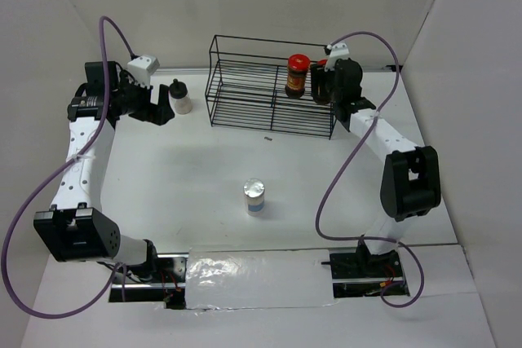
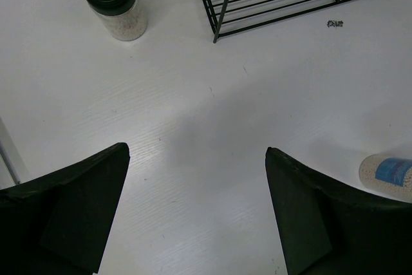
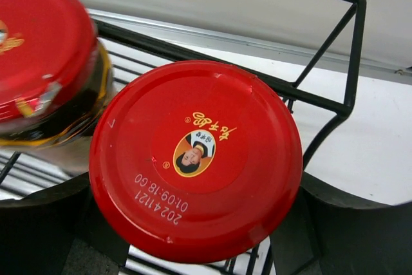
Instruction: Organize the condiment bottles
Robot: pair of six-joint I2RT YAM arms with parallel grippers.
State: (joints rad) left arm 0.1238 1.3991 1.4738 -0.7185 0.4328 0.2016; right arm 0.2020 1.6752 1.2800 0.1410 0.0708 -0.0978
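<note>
The right tool (image 3: 193,231) is closed around a dark-brown glass jar with a round red metal lid (image 3: 196,159). One black finger stands on each side beneath the lid, which hides the actual contact. This jar is at the right end of the black wire rack (image 3: 353,49), above its shelf wires. Whether it rests on them cannot be told.

Just to its left, in the rack's right half, a second dark jar with a red lid and yellow label (image 1: 298,75) stands upright on the shelf.

The left tool (image 2: 196,210) is spread wide with nothing between its fingers, above the white table (image 1: 188,177) to the left of the rack. A whitish plastic bottle with a black cap (image 2: 112,1) stands on the table just beside the rack's left end, between that tool and the rack.

A small white bottle with a blue label (image 1: 254,197) stands upright on the table, well in front of the rack and apart from both tools.
</note>
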